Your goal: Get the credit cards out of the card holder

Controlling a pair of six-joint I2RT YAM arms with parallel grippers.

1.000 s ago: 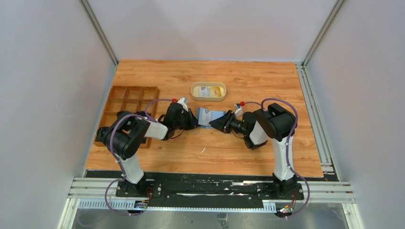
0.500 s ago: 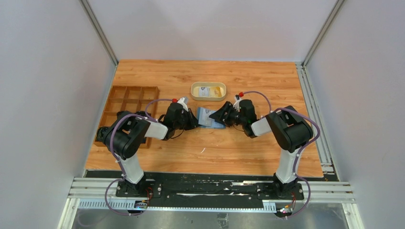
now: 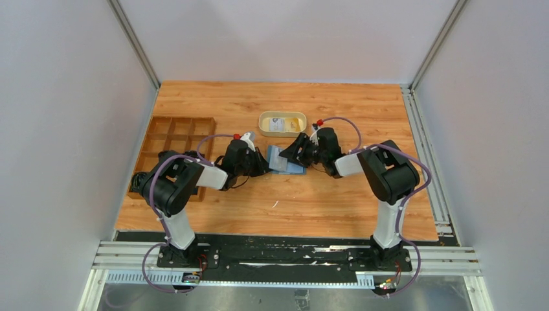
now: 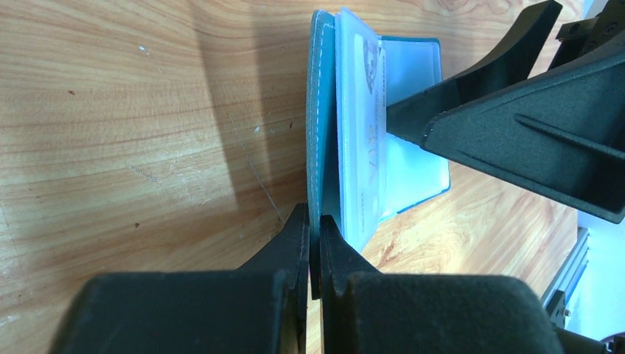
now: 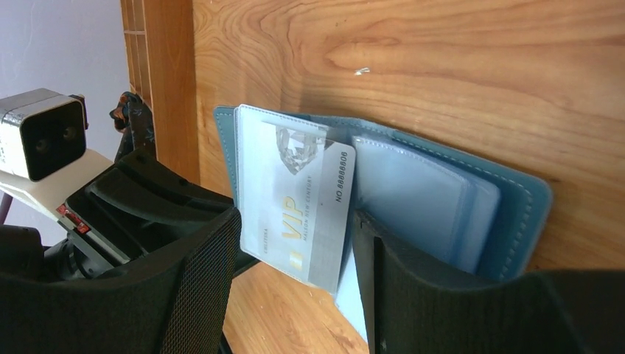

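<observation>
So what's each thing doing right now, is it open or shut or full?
left gripper: shut on the holder's cover.
right gripper: open, a fingertip by the card.
holder: open, one cover held upright.
card: standing against that cover, not gripped.
tray: cards inside.
box: dark things inside.

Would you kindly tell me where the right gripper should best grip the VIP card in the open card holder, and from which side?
I would take the VIP card by its free end nearest the right gripper, pinching its flat faces, coming from the open side of the card holder. That end juts past the pocket, and the left gripper clamps the cover opposite.
</observation>
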